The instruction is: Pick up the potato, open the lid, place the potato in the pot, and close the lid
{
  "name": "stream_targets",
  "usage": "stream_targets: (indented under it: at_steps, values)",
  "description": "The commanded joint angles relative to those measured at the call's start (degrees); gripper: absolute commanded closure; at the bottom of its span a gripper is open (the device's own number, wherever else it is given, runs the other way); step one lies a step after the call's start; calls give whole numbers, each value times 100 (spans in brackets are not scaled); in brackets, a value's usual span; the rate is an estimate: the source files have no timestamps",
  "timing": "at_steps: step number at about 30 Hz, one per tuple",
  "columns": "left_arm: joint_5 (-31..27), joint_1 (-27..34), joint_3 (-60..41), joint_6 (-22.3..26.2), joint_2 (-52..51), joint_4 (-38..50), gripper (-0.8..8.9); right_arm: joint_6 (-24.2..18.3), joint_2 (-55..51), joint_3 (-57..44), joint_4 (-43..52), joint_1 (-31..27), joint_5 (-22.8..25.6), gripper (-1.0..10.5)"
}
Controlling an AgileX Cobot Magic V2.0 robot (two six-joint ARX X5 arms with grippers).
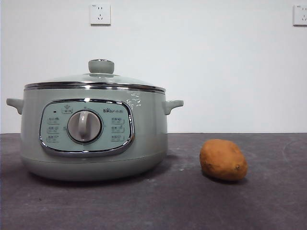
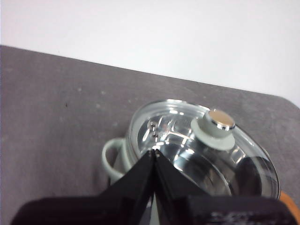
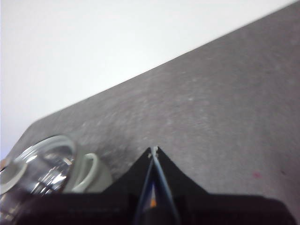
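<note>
The sage-green pot stands at the left of the dark table, its glass lid seated on the rim with the green knob on top. The orange-brown potato lies on the table to the pot's right, apart from it. My left gripper is held back from the pot, jaws shut and empty, short of the knob. My right gripper is shut and empty over bare table, well away from the pot's side handle. A sliver of potato peeks past the lid. Neither gripper shows in the front view.
A white wall with two sockets rises behind the table. Dark grey tabletop stretches around the potato and in front of the pot. The pot's control panel with its dial faces the front camera.
</note>
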Motion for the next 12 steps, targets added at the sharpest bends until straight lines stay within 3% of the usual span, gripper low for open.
stream_targets:
  at_steps: [1, 8, 12]
  values:
    - [203, 13, 487, 398, 553, -87, 819, -389, 476, 459, -111, 9, -339, 953]
    - [1499, 11, 1320, 457, 1705, -219, 817, -732, 1565, 1062, -232, 9, -1626, 946]
    - [1989, 7, 1443, 448, 2096, -221, 813, -730, 1915, 1062, -326, 11, -1777, 945]
